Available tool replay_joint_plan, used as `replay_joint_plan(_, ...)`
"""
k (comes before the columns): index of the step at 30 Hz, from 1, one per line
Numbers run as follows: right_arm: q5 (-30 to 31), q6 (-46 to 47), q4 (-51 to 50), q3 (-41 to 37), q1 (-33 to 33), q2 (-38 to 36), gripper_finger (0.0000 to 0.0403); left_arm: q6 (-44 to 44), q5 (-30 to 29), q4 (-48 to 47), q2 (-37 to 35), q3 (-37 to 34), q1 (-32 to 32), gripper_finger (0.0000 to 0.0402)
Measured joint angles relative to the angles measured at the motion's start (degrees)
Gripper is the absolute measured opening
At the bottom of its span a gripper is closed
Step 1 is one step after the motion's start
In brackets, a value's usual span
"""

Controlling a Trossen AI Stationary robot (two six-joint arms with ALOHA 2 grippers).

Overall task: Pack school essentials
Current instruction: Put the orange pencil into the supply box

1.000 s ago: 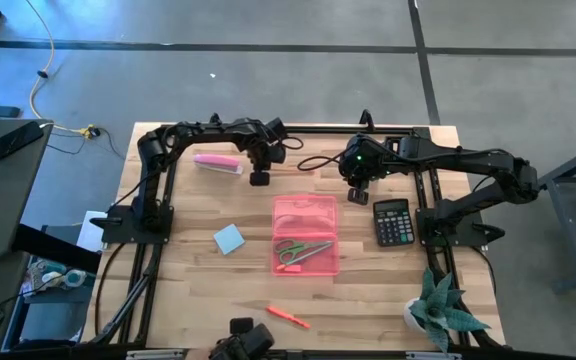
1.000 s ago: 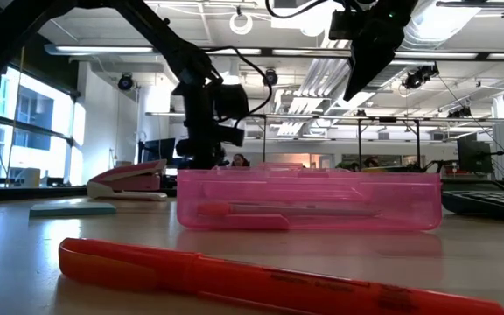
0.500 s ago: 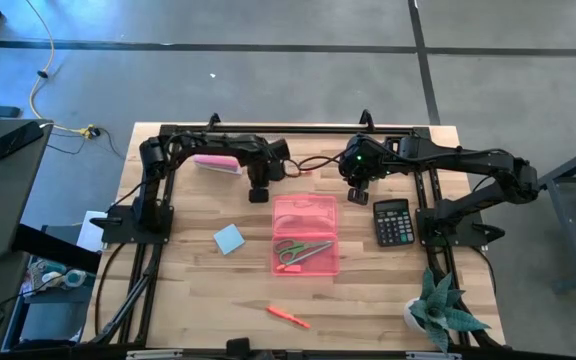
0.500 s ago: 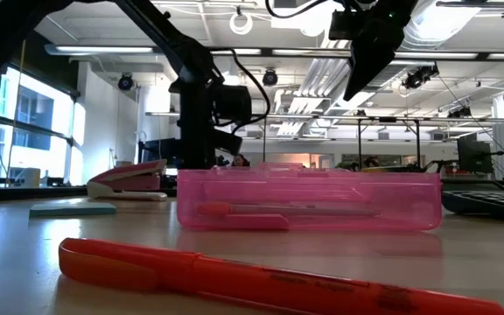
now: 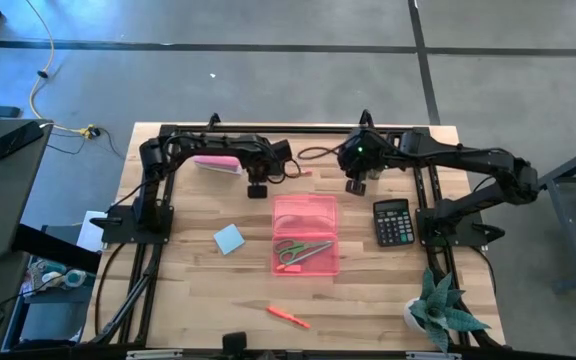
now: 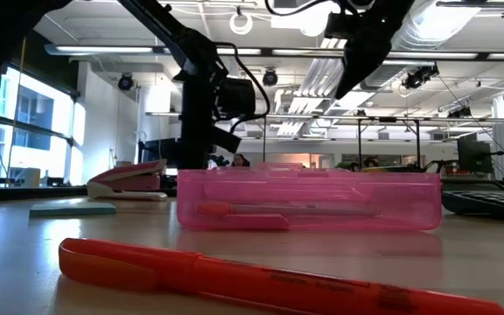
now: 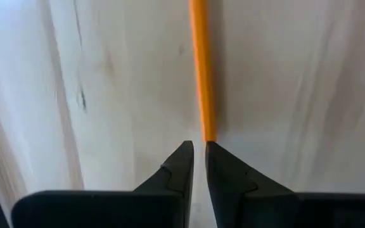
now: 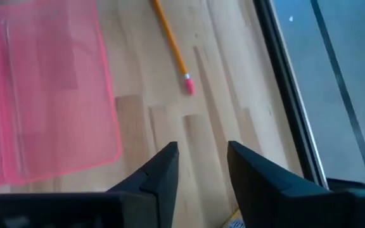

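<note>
An orange pencil (image 7: 201, 69) with a pink eraser (image 8: 187, 85) lies just beyond the far edge of the open pink case (image 5: 305, 235). My left gripper (image 5: 258, 188) stands over the pencil's eraserless end, its fingers almost together. My right gripper (image 5: 356, 185) hovers open near the case's far right corner and touches nothing. Green-handled scissors (image 5: 303, 250) lie inside the case. The light-blue note pad (image 5: 229, 238) lies left of the case, and the orange-red pen (image 5: 288, 316) lies near the near edge. The red piece does not show, and the yellow-green box shows only in part, by my right gripper. My left gripper comes from above, pointing down, and has the pencil's eraserless end (image 7: 208, 134) at its fingertips (image 7: 217, 158). The right fingertip covers the spot itself. The pencil runs straight away from the fingers, and its eraser end (image 8: 187, 85) rests on the table.
The black calculator (image 5: 392, 222) lies right of the case and the pink oblong bar (image 5: 218, 164) at the far left. A potted plant (image 5: 443, 310) stands at the near right corner. A black frame (image 5: 298, 130) runs along the far edge. Bare wood lies between case and pen.
My left gripper moved toward the near edge and down behind the case, then came back slightly toward the far edge and rose a little. My right gripper shifted a little toward the far edge. The case and the other things stayed put.
</note>
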Motion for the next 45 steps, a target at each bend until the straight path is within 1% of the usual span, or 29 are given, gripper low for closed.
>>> replay_joint_plan(2, -2.10, -1.19, 0.83, 0.00, -1.97, 0.00, 0.0142, -0.05, 0.18, -0.46, -0.81, 0.04, 0.61, 0.0034)
replay_joint_plan(6, -5.97, -4.49, 2.96, 0.00, -6.23, 1.04, 0.0166, -1.71, 3.79, -0.78, -4.20, -0.63, 2.10, 0.0027)
replay_joint_plan(10, -8.82, -8.18, 6.66, 0.00, -9.41, 4.81, 0.0176, -3.72, 7.66, 0.14, -8.95, -3.17, 2.92, 0.0017)
replay_joint_plan(12, -8.87, -10.13, 8.80, -0.02, -10.08, 7.23, 0.0176, -4.90, 9.23, 2.50, -11.93, -5.77, 2.86, 0.0012)
replay_joint_plan(16, -9.14, -13.25, 11.97, -0.02, -10.84, 11.48, 0.0177, -7.65, 12.14, 11.87, -18.06, -13.31, 2.73, 0.0006)
replay_joint_plan(21, -9.37, -13.63, 13.27, 1.88, -11.45, 16.50, 0.0177, -12.10, 14.75, 24.97, -23.58, -22.35, 2.73, 0.0003)
replay_joint_plan(24, -11.79, -14.12, 12.79, 5.03, -11.39, 19.84, 0.0177, -14.32, 14.84, 31.12, -24.90, -26.14, 2.37, 0.0003)
replay_joint_plan(28, -15.34, -15.27, 10.41, 9.59, -11.37, 24.55, 0.0177, -15.02, 14.84, 35.72, -25.49, -29.37, 2.36, 0.0003)
replay_joint_plan(32, -16.81, -16.01, 8.62, 12.31, -11.39, 28.82, 0.0177, -15.02, 13.34, 36.95, -25.49, -30.88, 2.47, 0.0003)
replay_joint_plan(36, -19.49, -16.32, 8.64, 13.00, -11.35, 31.91, 0.0177, -15.00, 7.92, 36.77, -25.49, -31.00, 2.47, 0.0003)
replay_joint_plan(42, -19.67, -16.32, 11.17, 13.07, -11.21, 35.71, 0.0177, -15.00, -0.91, 35.13, -25.49, -30.99, 2.51, 0.0003)
replay_joint_plan(45, -19.63, -16.32, 12.76, 13.07, -11.21, 37.23, 0.0177, -15.43, -4.43, 33.86, -25.49, -31.01, 2.51, 0.0003)
